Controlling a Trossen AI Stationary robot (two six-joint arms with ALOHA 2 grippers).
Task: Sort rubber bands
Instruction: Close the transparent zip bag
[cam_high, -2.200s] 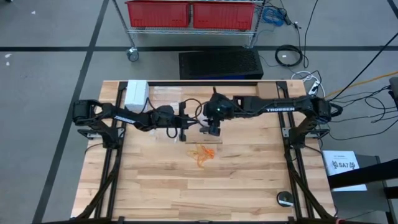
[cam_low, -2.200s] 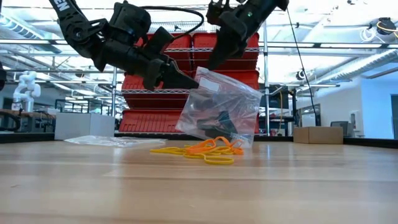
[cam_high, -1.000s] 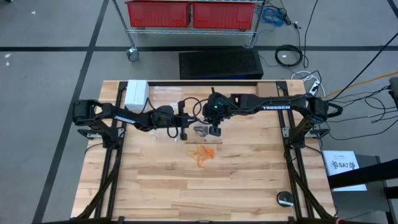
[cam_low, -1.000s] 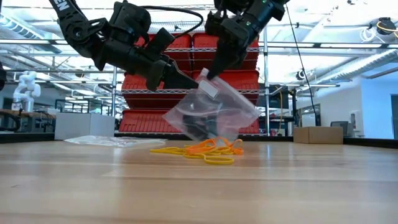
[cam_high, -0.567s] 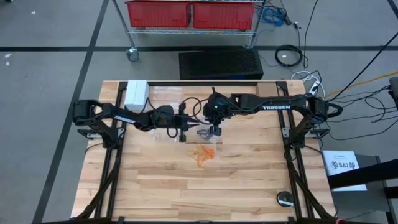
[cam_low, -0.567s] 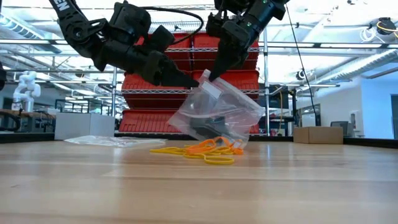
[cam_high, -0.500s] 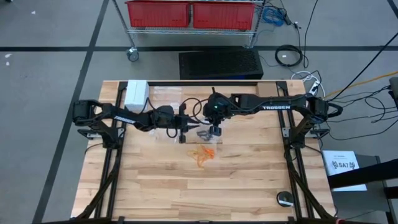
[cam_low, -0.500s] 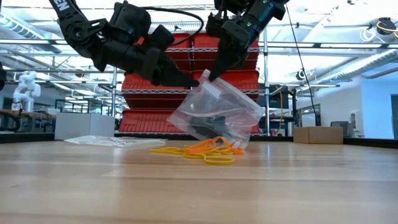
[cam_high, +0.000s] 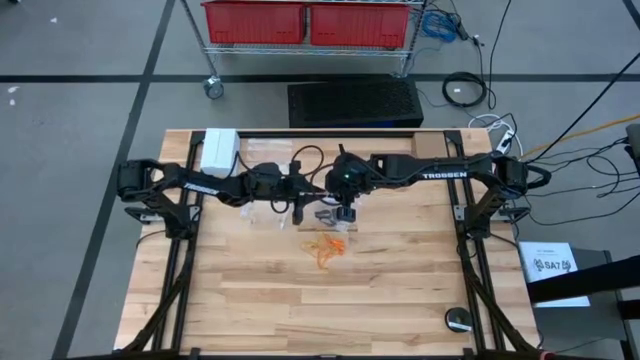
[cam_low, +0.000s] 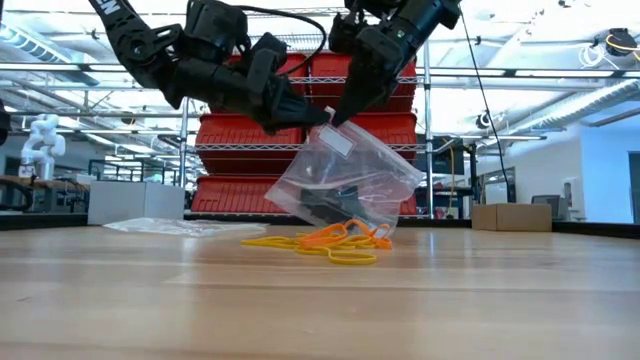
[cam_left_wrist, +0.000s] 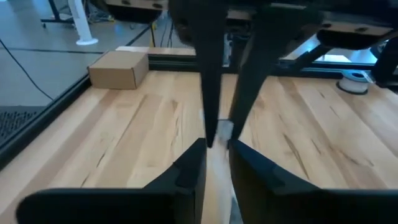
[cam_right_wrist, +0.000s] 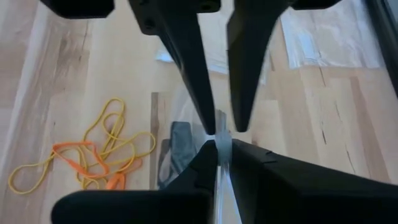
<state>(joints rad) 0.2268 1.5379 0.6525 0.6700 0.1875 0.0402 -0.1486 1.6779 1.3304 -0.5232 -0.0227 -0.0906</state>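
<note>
Your right claw (cam_low: 335, 118) is pinched shut on the clear bag's (cam_low: 350, 185) top edge. Left claw (cam_low: 312, 118) is partly open beside it, gripping nothing. Rubber bands (cam_low: 325, 243) lie on the bench (cam_low: 500, 300) under the bag. Step: bag opening. Next, probably regrip w/ left.

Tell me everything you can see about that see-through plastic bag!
The clear, crinkly plastic bag hangs tilted over the wooden table, its top edge pinched shut by the right claw. The left claw sits at the same corner. Something dark lies inside. Its bottom meets the pile of orange and yellow rubber bands.
</note>
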